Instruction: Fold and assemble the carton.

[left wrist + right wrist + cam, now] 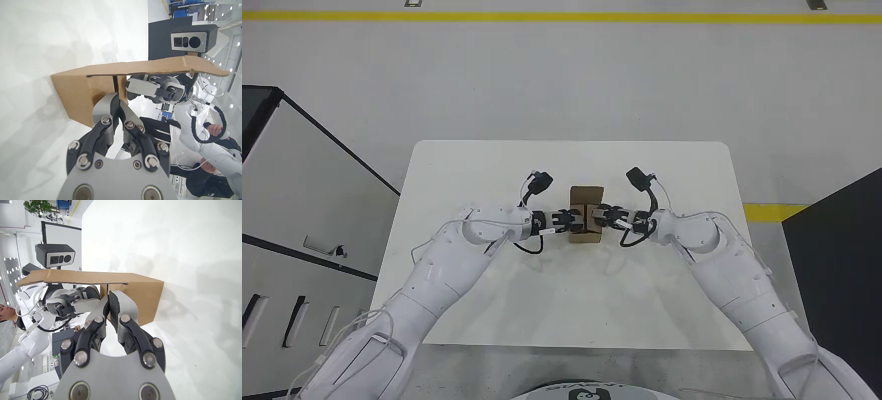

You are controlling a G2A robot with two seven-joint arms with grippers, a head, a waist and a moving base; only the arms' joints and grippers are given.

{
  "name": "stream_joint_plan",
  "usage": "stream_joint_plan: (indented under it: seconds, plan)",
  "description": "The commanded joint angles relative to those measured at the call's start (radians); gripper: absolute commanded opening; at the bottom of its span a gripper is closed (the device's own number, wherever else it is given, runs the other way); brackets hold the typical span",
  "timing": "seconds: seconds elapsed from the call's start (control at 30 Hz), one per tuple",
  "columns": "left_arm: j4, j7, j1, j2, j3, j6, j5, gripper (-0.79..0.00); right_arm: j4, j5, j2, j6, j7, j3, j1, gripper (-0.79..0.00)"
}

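A small brown carton (pixel 586 196) stands near the middle of the white table (pixel 492 300). My left gripper (pixel 570 219) is at one side of it, my right gripper (pixel 604 216) at the other, facing each other. In the left wrist view my left gripper (pixel 118 98) is shut on the edge of a side flap of the carton (pixel 75 94), under a long open flap (pixel 170 64). The right gripper (pixel 132 89) shows just beyond that flap. In the right wrist view my right gripper (pixel 108 299) is shut on a flap edge of the carton (pixel 143 298), with the left gripper (pixel 88 292) close beside it.
A dark-edged white cabinet (pixel 302 190) stands off the table's left side and a black panel (pixel 842 240) off its right side. The table surface around the carton is bare white.
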Motion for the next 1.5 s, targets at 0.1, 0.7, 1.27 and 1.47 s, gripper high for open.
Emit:
stream_joint_plan:
  seconds: [0.1, 0.7, 1.27, 1.47]
  plan:
    - [-0.021, -0.001, 0.014, 0.007, -0.025, -0.018, -0.01, -0.785, -0.033, 0.029, 0.007, -0.027, 0.015, 0.033, -0.015, -0.785]
    - [-0.161, -0.079, 0.1, 0.043, -0.105, -0.089, -0.001, 0.0, -0.151, 0.194, 0.057, -0.117, 0.171, 0.239, -0.141, 0.0]
    - [-0.219, -0.025, 0.167, 0.057, -0.134, -0.106, -0.006, 0.0, 0.005, 0.24, 0.021, -0.141, 0.07, 0.133, 0.016, 0.0]
    - [-0.242, -0.065, 0.181, 0.062, -0.138, -0.119, -0.023, 0.0, 0.102, 0.259, 0.0, -0.184, 0.051, 0.08, 0.084, 0.0]
